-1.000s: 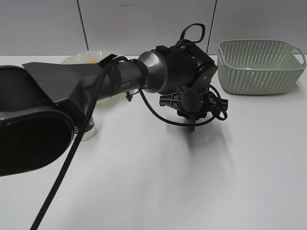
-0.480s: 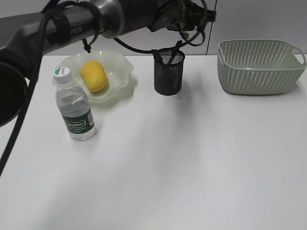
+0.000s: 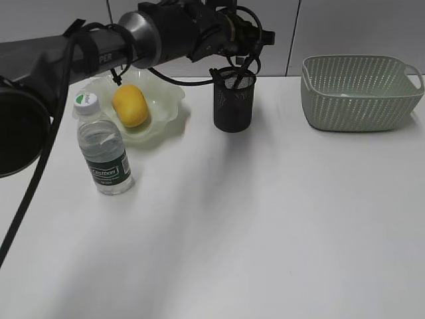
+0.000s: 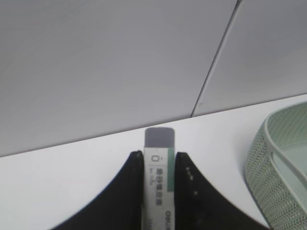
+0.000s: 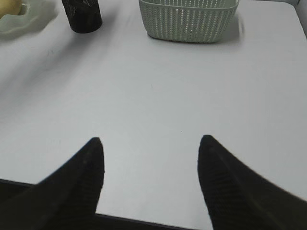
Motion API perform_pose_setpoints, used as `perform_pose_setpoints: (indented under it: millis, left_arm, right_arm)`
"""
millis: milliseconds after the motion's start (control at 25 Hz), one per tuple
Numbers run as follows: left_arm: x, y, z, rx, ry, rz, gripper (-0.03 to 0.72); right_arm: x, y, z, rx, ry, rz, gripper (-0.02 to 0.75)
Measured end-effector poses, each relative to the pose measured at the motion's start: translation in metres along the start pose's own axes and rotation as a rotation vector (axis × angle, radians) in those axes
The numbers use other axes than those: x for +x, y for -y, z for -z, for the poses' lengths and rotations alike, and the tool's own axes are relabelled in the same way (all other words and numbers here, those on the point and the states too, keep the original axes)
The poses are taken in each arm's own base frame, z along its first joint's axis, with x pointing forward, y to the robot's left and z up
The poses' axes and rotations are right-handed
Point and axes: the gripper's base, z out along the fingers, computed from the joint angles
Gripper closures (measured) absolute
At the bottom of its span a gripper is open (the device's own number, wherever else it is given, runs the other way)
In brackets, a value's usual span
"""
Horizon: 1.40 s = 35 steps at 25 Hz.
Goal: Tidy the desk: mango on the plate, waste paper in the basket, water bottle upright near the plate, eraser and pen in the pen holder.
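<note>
The left gripper [image 4: 159, 167] is clamped on a white-sleeved eraser [image 4: 159, 153], held high near the black mesh pen holder [image 3: 234, 100] at about twelve o'clock on the desk. The right gripper [image 5: 151, 163] hangs empty with its jaws wide apart, well back from everything.

The main risk looks like a missed drop. The wrist view shows only wall, desk and part of the basket beyond the eraser, not the cup's mouth, so if the gripper is off to one side, the eraser could strike the rim and bounce onto the desk. A low arm could also knock the light holder over.

The mango [image 3: 129, 105] sits on the plate [image 3: 166, 100] at ten o'clock, and the water bottle [image 3: 103, 149] stands upright just beside it. The basket [image 3: 358, 93] is at two o'clock.

The desk [image 3: 265, 232] is plain, smooth and white. Behind it stands a pale grey panelled wall [image 3: 345, 26].
</note>
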Motion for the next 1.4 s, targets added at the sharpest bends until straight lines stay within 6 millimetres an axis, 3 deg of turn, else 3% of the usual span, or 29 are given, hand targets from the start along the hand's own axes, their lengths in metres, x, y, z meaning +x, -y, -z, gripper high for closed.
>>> perform_pose_setpoints:
  millis: [160, 360, 480, 640, 840, 1000, 1200, 1400]
  left_arm:
    - [0.004, -0.003, -0.001, -0.032, -0.034, 0.003, 0.508]
    - [0.009, -0.007, 0.0, -0.075, -0.086, 0.025, 0.343]
    - [0.01, -0.008, 0.001, -0.088, -0.105, 0.039, 0.291]
    - [-0.013, -0.004, 0.018, -0.07, -0.073, 0.061, 0.28]
    - [-0.071, 0.006, 0.074, -0.013, -0.036, -0.027, 0.381]
    - [-0.088, 0.011, 0.11, 0.03, -0.121, -0.134, 0.443]
    - [-0.075, 0.012, 0.156, 0.047, -0.228, -0.241, 0.451]
    - [-0.041, -0.013, 0.236, 0.07, -0.24, -0.271, 0.451]
  right_arm:
    - [0.0, 0.0, 0.0, 0.0, 0.0, 0.0, 0.25]
    - [0.0, 0.0, 0.0, 0.0, 0.0, 0.0, 0.25]
    - [0.0, 0.0, 0.0, 0.0, 0.0, 0.0, 0.25]
    - [0.0, 0.0, 0.0, 0.0, 0.0, 0.0, 0.25]
    - [0.0, 0.0, 0.0, 0.0, 0.0, 0.0, 0.25]
    - [0.0, 0.0, 0.0, 0.0, 0.0, 0.0, 0.25]
    - [0.0, 0.0, 0.0, 0.0, 0.0, 0.0, 0.25]
    - [0.0, 0.0, 0.0, 0.0, 0.0, 0.0, 0.25]
